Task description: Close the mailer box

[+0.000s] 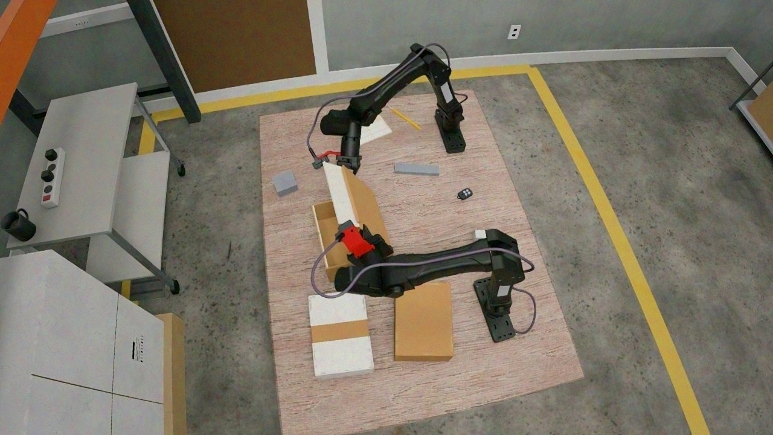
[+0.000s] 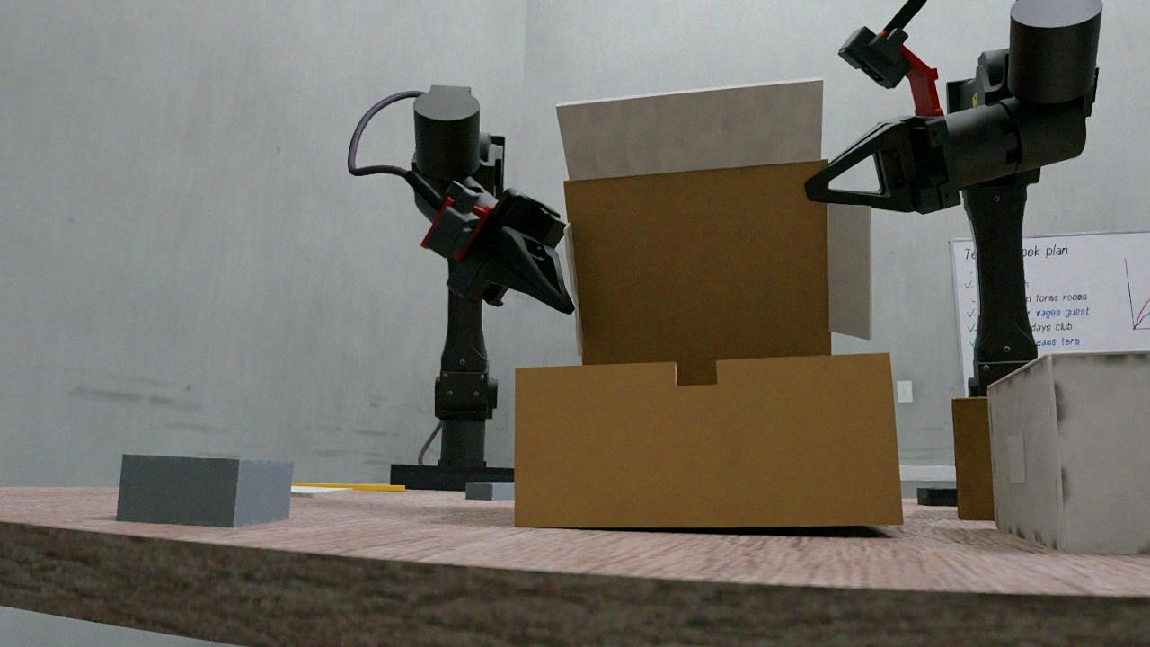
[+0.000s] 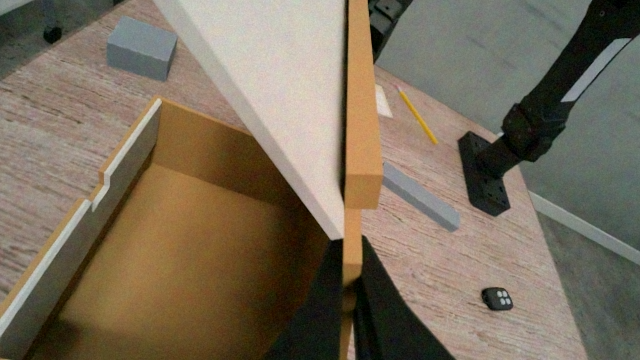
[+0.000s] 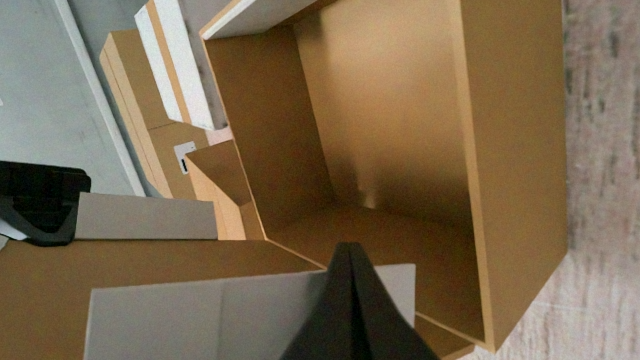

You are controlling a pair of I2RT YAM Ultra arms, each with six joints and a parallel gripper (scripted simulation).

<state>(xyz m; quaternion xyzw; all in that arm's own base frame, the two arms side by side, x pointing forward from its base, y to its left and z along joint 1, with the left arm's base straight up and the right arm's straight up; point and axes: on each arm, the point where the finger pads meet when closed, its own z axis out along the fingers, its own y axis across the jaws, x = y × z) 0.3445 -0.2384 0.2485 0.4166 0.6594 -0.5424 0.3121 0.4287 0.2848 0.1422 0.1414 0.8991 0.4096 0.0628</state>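
The tabletop [image 1: 432, 397] [image 2: 402, 546] [image 3: 425, 270] [image 4: 605, 150] carries everything. The open mailer box [image 1: 319, 232] [image 2: 707, 458] [image 3: 175, 240] [image 4: 520, 150] lies below the claws, its raised lid [image 1: 367, 200] [image 2: 699, 265] [image 3: 362, 150] [image 4: 150, 262] between the left claw [image 1: 368, 231] [image 2: 812, 192] [image 3: 347, 248] and right claw [image 1: 355, 170] [image 2: 570, 309] [image 4: 347, 255]. Ahead of the right claw lies the short block [image 1: 284, 182] [image 2: 200, 491] [image 3: 137, 52]; behind it, the long bar [image 1: 416, 169] [image 2: 490, 491] [image 3: 422, 197]. The sheet [image 1: 378, 129] [image 3: 383, 101] and pencil [image 1: 405, 119] [image 2: 361, 486] [image 3: 418, 117] lie behind and to its right. The key fob [image 1: 464, 193] [image 3: 497, 299] is behind and right of the left claw. Left of that claw is the front carton [image 1: 343, 362] [image 2: 1101, 450] [image 4: 165, 55]; farther back, also leftward, the rear carton [image 1: 423, 321] [image 2: 973, 458], apart from it.
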